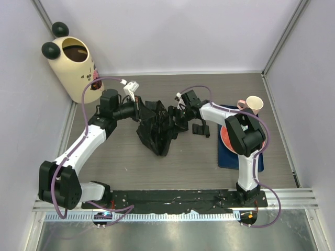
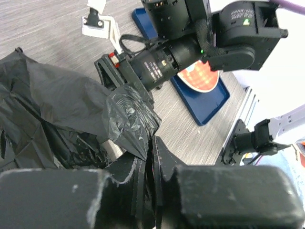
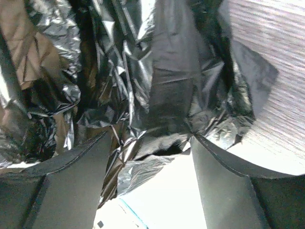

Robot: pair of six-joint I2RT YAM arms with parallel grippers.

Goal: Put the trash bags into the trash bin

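The black trash bag (image 1: 156, 128) lies crumpled in the middle of the table. My left gripper (image 1: 137, 109) is at its left edge, shut on a fold of the bag (image 2: 128, 124), with the jaws (image 2: 151, 149) pressed together. My right gripper (image 1: 176, 116) is at the bag's right edge. Its fingers stand wide apart with glossy bag plastic (image 3: 162, 71) bunched between and beyond the tips (image 3: 150, 139). The cream trash bin (image 1: 73, 65) with black ball ears leans at the far left corner, its brown opening facing up, apart from both grippers.
A blue tray (image 1: 230, 157) with a red plate (image 1: 228, 137) lies under the right arm, also in the left wrist view (image 2: 209, 102). A mug stands at the tray's far end. Walls close the left, far and right sides.
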